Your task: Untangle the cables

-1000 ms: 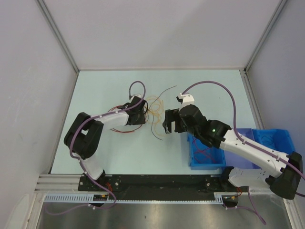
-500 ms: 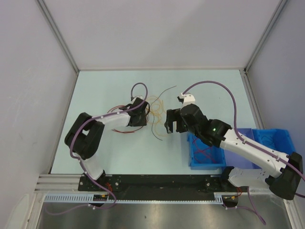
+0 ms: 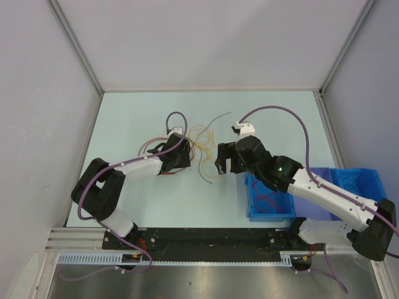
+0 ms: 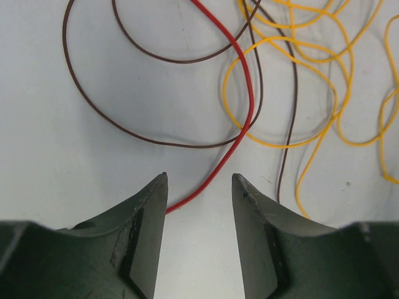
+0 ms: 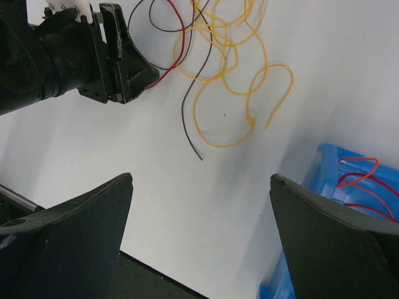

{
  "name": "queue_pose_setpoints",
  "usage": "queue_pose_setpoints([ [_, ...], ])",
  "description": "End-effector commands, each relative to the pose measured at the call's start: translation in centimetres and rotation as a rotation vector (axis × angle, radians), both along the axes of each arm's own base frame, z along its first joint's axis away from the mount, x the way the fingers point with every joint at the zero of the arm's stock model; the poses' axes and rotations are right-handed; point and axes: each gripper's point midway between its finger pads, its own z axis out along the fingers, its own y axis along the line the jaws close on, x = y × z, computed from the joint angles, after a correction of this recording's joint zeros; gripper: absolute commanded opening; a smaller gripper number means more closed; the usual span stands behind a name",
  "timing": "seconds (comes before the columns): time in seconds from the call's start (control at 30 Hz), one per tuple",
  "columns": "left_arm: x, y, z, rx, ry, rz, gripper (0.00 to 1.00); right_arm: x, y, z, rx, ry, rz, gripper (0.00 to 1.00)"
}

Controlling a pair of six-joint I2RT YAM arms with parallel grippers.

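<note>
Left gripper (image 4: 199, 184): jaws narrowly apart, clamping nothing. Red cable (image 4: 242, 81) lies in the gap, long axis running away from the fingertips and crossing a brown loop (image 4: 124, 132). Yellow loops (image 4: 324, 59) to its right. Cables (image 3: 202, 146) heaped mid-table (image 3: 137, 112). Right gripper (image 5: 199, 180) spread wide just beside the heap. Blue bin (image 3: 272, 215) under the right arm.

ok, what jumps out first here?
The loose tangle of yellow cables sits in the middle of the table. The left gripper is open right at it, with a red cable running in between its fingers. A blue bin near the table's right edge holds a few more, red ones.
</note>
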Motion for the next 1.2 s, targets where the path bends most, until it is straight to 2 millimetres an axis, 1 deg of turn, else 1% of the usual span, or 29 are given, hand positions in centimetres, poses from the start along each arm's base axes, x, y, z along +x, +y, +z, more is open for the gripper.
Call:
queue_pose_setpoints([
  [0.0, 1.1, -1.4, 2.2, -0.065, -0.090, -0.032, 0.51, 0.1, 0.4, 0.1, 0.020, -0.001, 0.004, 0.95],
  [0.07, 1.2, -1.6, 2.1, -0.059, -0.076, -0.042, 0.51, 0.1, 0.4, 0.0, 0.019, 0.000, 0.006, 0.95],
  [0.1, 1.2, -1.7, 1.5, -0.045, -0.058, -0.047, 0.51, 0.1, 0.4, 0.0, 0.018, 0.001, 0.004, 0.95],
  [0.13, 1.6, -2.0, 1.8, -0.047, -0.060, -0.050, 0.50, 0.1, 0.4, 0.1, 0.021, -0.002, 0.004, 0.95],
  [0.17, 1.5, -1.9, 1.5, -0.036, -0.043, -0.052, 0.50, 0.1, 0.4, 0.0, 0.019, 0.000, 0.004, 0.95],
  [0.2, 1.4, -2.0, 0.7, -0.022, -0.016, -0.060, 0.50, 0.0, 0.5, 0.0, 0.021, 0.002, 0.008, 0.95],
  [0.23, 1.9, -2.4, 1.0, -0.025, -0.017, -0.065, 0.50, 0.1, 0.4, 0.0, 0.022, 0.002, 0.004, 0.95],
  [0.3, 1.7, -2.3, 0.3, -0.001, 0.019, -0.066, 0.49, 0.1, 0.5, -0.1, 0.021, 0.004, 0.005, 0.95],
  [0.43, 2.0, -2.4, -0.4, 0.028, 0.056, -0.063, 0.42, 0.1, 0.5, -0.2, 0.021, 0.005, 0.004, 0.95],
  [0.5, 2.0, -2.4, -0.5, 0.033, 0.061, -0.057, 0.41, 0.0, 0.4, -0.2, 0.017, 0.005, 0.006, 0.95],
  [0.57, 2.1, -2.4, -0.5, 0.035, 0.061, -0.054, 0.35, 0.0, 0.4, -0.2, 0.018, 0.005, 0.005, 0.95],
  [0.7, 2.0, -2.3, -0.7, 0.046, 0.068, -0.047, 0.26, 0.0, 0.3, -0.2, 0.018, 0.005, 0.004, 0.95],
  [0.73, 2.0, -2.3, -0.6, 0.050, 0.067, -0.046, 0.20, 0.0, 0.3, -0.2, 0.016, 0.005, 0.003, 0.95],
  [0.9, 2.0, -2.3, -0.5, 0.056, 0.061, -0.045, 0.00, -0.1, 0.2, -0.2, 0.017, 0.006, 0.002, 0.95],
  [0.97, 2.0, -2.2, -0.3, 0.051, 0.051, -0.044, 0.00, -0.1, 0.2, -0.2, 0.017, 0.006, 0.002, 0.95],
  [1.07, 2.1, -2.2, 0.6, 0.052, 0.037, -0.050, 0.00, -0.2, 0.2, 0.1, 0.025, 0.001, 0.005, 0.95],
  [1.17, 2.4, -2.1, 2.3, 0.066, 0.025, -0.052, 0.00, -0.4, -0.2, 0.8, 0.041, -0.007, 0.003, 0.95],
])
